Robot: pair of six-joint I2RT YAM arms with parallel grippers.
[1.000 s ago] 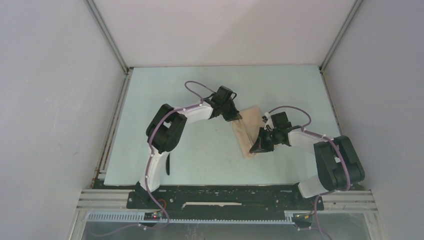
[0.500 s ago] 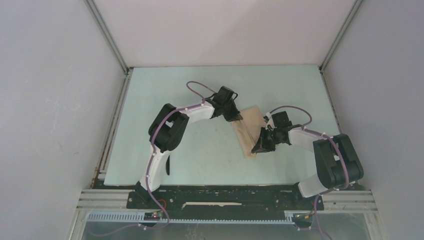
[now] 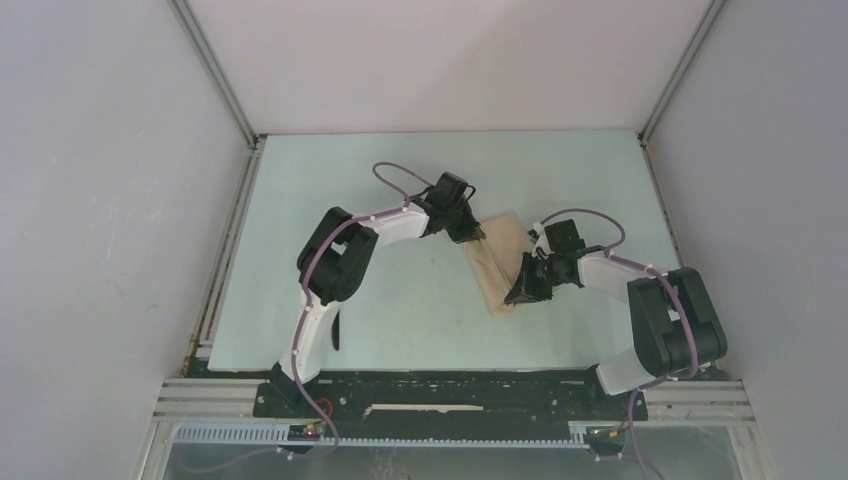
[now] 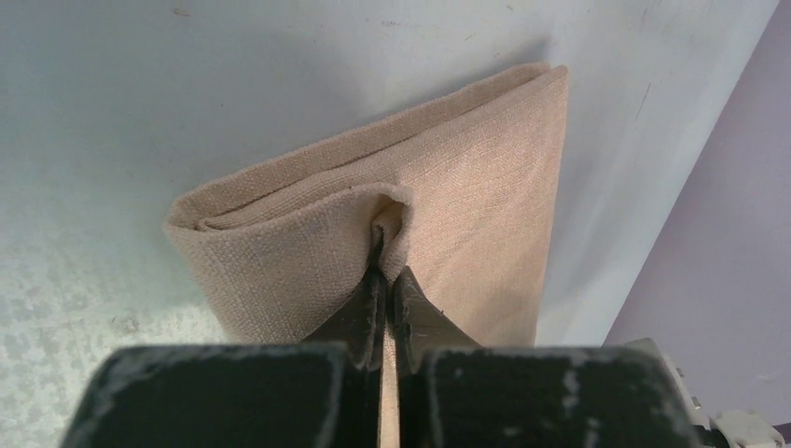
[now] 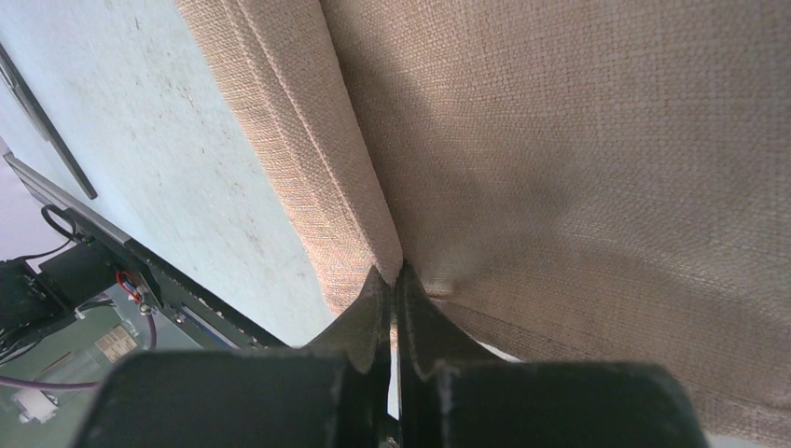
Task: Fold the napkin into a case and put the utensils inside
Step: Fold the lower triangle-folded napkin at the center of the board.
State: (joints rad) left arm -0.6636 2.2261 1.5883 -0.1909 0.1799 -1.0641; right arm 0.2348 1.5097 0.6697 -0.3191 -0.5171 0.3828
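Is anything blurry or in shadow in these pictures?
Top external view: soft, even light, no glare; the napkin looks small. Left wrist view: weave sharp, the dark body of the left gripper soft at the bottom edge. Right wrist view: cloth fills much of the frame, with a dim shaded patch across its middle, beyond the right gripper.

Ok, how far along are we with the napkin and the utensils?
Done: the napkin is folded into a layered rectangle. In hand: the left tool and right tool are each shut on a pinch of its cloth. Left: the last folds, then the black knife, lying by the left arm's base, goes in; no fork shows.
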